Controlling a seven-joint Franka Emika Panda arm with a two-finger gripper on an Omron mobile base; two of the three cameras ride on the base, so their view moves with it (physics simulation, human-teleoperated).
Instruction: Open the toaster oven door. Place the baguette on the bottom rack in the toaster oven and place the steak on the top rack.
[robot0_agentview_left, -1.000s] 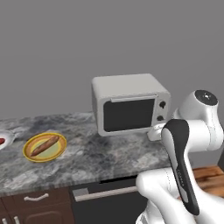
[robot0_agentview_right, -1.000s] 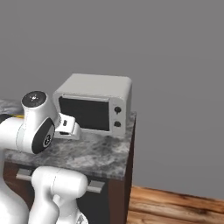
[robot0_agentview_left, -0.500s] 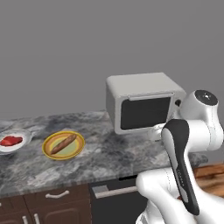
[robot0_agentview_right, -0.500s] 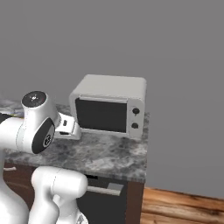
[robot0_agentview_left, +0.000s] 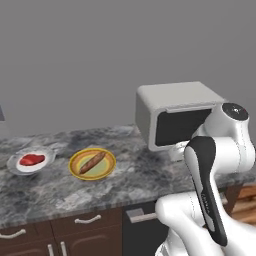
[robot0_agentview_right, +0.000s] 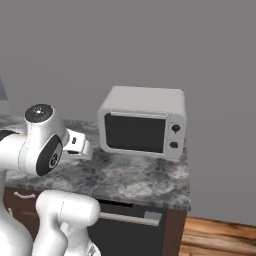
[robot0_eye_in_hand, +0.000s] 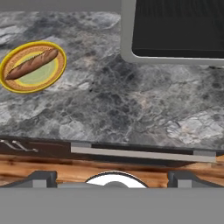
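Three steps outstanding: toaster oven door (robot0_agentview_right: 136, 132) shut, baguette (robot0_agentview_left: 93, 162) and steak (robot0_agentview_left: 31, 160) on plates; gripper state indeterminable; next, presumably reach the door handle.

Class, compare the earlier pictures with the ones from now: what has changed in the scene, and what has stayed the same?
The base has driven sideways, so the whole view shifted: the oven slid right in both base views and the steak came fully into view. Nothing on the counter itself moved. The oven door is still shut, the baguette still lies on its plate, and the arm keeps its pose, holding nothing.
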